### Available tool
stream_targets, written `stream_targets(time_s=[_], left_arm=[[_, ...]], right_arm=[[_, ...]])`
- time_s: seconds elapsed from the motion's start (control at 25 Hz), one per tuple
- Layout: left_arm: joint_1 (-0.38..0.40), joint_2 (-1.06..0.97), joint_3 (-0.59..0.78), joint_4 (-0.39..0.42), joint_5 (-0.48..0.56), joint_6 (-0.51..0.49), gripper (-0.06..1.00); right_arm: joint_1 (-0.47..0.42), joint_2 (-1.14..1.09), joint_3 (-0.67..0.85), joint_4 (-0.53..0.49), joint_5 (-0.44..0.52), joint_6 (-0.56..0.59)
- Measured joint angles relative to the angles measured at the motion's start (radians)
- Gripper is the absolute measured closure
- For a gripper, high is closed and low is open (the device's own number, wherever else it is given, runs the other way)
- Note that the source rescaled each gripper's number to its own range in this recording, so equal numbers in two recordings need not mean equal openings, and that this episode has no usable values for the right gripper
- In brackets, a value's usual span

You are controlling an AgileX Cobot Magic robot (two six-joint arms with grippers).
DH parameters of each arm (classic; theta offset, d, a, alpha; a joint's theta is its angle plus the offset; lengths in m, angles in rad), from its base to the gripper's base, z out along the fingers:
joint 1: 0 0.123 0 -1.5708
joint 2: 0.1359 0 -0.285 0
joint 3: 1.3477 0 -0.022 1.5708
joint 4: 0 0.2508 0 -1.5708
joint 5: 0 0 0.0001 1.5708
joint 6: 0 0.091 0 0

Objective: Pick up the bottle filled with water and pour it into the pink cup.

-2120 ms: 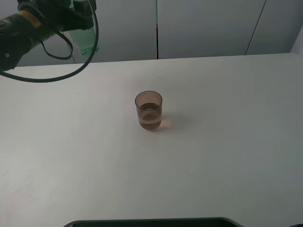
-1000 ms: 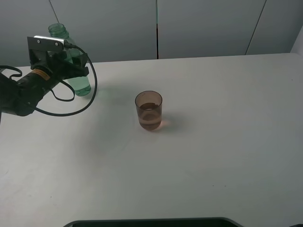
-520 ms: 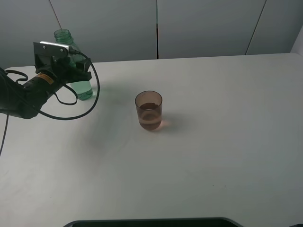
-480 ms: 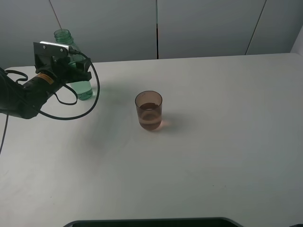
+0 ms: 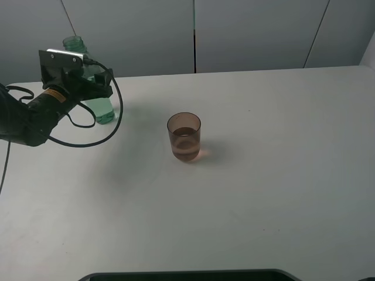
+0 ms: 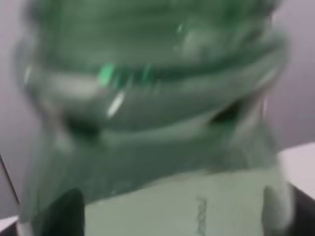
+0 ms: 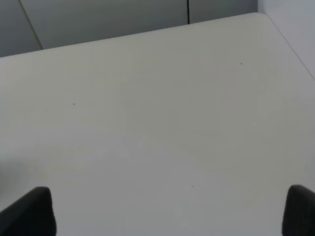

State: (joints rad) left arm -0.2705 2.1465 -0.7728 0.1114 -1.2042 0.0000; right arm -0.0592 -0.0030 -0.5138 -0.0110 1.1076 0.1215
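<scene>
The bottle (image 5: 103,108) stands upright on the desk (image 5: 263,193), well left of the pink cup (image 5: 184,137), which already holds water. The left gripper (image 5: 94,88) sits around it; whether its fingers grasp or are released I cannot tell. Pouring looks done, so next it should back clear without tipping the bottle.

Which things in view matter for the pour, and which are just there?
Job:
bottle, standing on the table at far left
pink cup, mid-table, liquid already in it
left gripper, at the bottle

Not part of it:
table
grey wall panels behind
</scene>
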Motion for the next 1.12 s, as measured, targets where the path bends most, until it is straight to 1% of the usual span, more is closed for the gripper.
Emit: stream_targets(time_s=[0.08, 0.24, 0.52, 0.64, 0.84, 0.96, 1.04, 1.12], left_arm=[[0.0, 0.0, 0.0, 0.0, 0.0, 0.0, 0.03], [0.0, 0.0, 0.0, 0.0, -0.002, 0.0, 0.0], [0.0, -0.078, 0.0, 0.002, 0.0, 0.0, 0.0], [0.0, -0.144, 0.002, 0.004, 0.033, 0.0, 0.0], [0.0, -0.274, 0.002, 0.005, 0.157, 0.0, 0.0], [0.0, -0.365, 0.002, 0.005, 0.269, -0.022, 0.0], [0.0, -0.432, -0.018, -0.004, 0.399, -0.045, 0.0], [0.0, -0.485, -0.067, -0.032, 0.593, -0.059, 0.0]], right_arm=[[0.0, 0.0, 0.0, 0.0, 0.0, 0.0], [0.0, 0.0, 0.0, 0.0, 0.0, 0.0], [0.0, 0.0, 0.0, 0.0, 0.0, 0.0], [0.0, 0.0, 0.0, 0.0, 0.0, 0.0], [0.0, 0.0, 0.0, 0.0, 0.0, 0.0], [0.0, 0.0, 0.0, 0.0, 0.0, 0.0], [0.0, 0.0, 0.0, 0.0, 0.0, 0.0], [0.0, 0.0, 0.0, 0.0, 0.0, 0.0]])
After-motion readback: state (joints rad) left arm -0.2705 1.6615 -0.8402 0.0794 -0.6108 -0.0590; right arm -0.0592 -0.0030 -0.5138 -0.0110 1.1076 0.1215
